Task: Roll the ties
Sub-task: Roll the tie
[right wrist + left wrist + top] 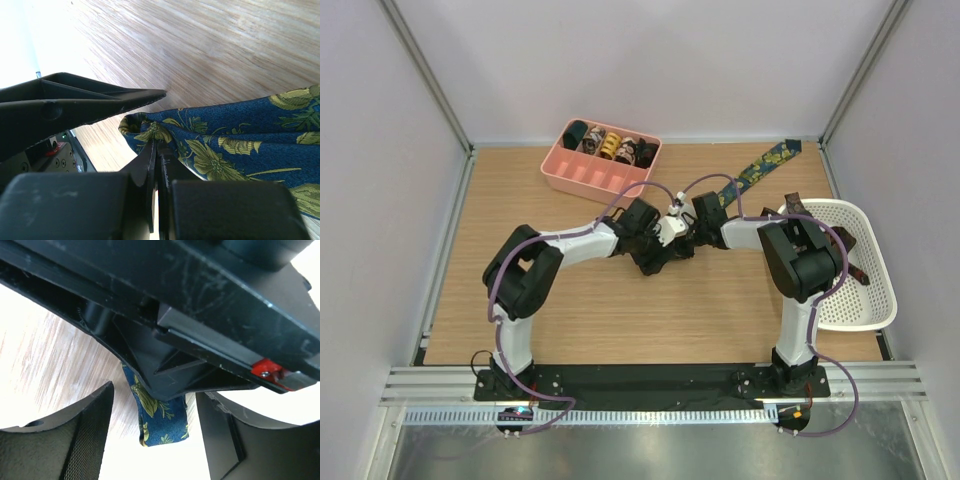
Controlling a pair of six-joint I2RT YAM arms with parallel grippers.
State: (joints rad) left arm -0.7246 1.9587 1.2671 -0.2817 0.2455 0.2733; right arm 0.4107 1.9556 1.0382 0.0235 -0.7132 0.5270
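Note:
A navy tie with yellow-green leaf print (765,165) lies diagonally on the wooden table, from the back right corner toward the middle. My right gripper (159,145) is shut on its folded near end (150,131), and the wide fabric spreads to the right (240,150). My left gripper (152,432) is open, with the tie's short end (160,420) hanging between its fingers (80,435) and touching neither. Both grippers meet at the table's middle, left (655,257) and right (686,243). The tie's middle is hidden under the arms.
A pink tray (582,180) at the back holds several rolled ties (610,147). A white basket (868,300) at the right edge holds dark loose ties (798,206). My right gripper's black body (210,305) fills the top of the left wrist view.

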